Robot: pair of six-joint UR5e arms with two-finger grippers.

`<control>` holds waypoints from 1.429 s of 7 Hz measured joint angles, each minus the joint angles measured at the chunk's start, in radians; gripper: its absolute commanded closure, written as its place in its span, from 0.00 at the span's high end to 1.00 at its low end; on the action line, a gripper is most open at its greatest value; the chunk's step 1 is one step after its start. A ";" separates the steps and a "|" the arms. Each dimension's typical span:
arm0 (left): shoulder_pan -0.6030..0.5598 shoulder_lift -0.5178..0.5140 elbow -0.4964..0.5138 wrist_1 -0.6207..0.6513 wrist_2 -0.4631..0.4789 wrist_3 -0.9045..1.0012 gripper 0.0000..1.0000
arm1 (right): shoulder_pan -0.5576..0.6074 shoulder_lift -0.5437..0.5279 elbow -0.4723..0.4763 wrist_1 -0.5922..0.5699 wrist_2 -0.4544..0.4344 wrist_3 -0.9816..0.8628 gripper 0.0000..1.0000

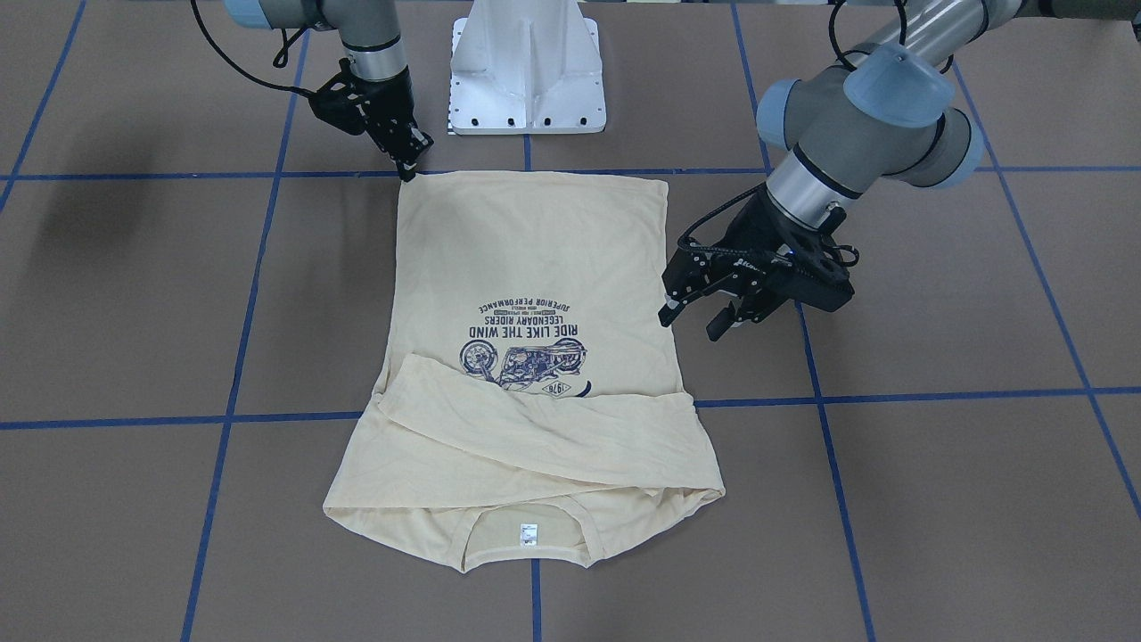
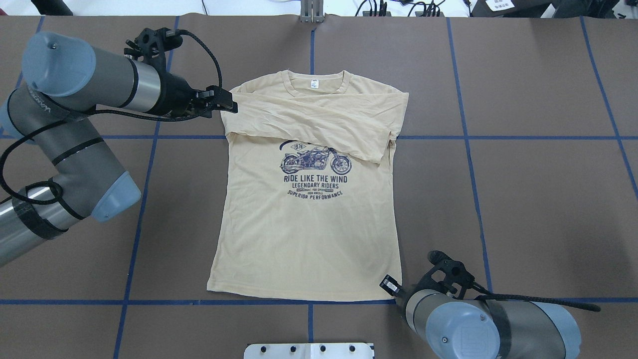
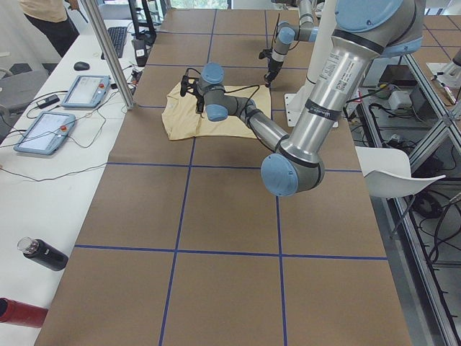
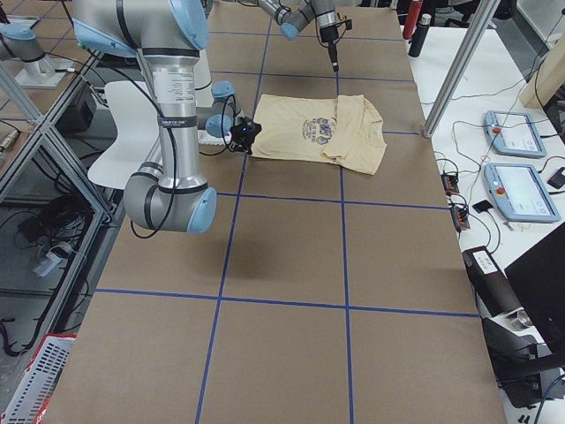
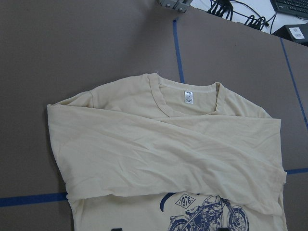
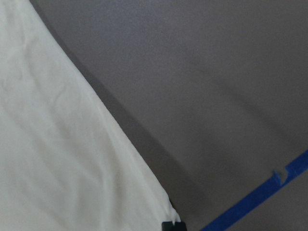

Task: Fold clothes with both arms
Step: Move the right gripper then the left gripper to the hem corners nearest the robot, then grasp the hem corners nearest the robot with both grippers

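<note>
The pale cream-yellow shirt [image 2: 304,234] lies flat and print-up on the brown table. Both sleeves [image 2: 309,122] are folded across the chest, just below the neck label [image 2: 314,84]. My left gripper [image 1: 693,321] hovers open beside the shirt's sleeve-side edge with nothing between its fingers; in the overhead view the left gripper [image 2: 230,102] sits by the shoulder. My right gripper [image 1: 408,166] is down at the hem corner nearest the pedestal, shut on that corner. The right wrist view shows the shirt's edge [image 6: 57,144] running into a black fingertip [image 6: 172,225].
The white pedestal base [image 1: 528,71] stands just behind the hem. Blue tape lines [image 1: 891,394] cross the table. Beyond the far edge a white bench holds tablets [image 3: 86,90] and bottles [image 3: 43,254]; a person [image 3: 47,14] stands there.
</note>
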 measured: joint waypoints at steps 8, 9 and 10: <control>0.480 0.336 -0.332 0.014 0.332 -0.532 0.93 | 0.023 -0.063 0.078 -0.001 0.085 -0.003 0.00; 0.530 0.338 -0.333 0.045 0.360 -0.580 0.86 | 0.023 -0.065 0.091 -0.001 0.090 -0.004 0.00; 0.580 0.340 -0.331 0.091 0.393 -0.609 0.78 | 0.023 -0.066 0.096 -0.002 0.094 -0.006 0.00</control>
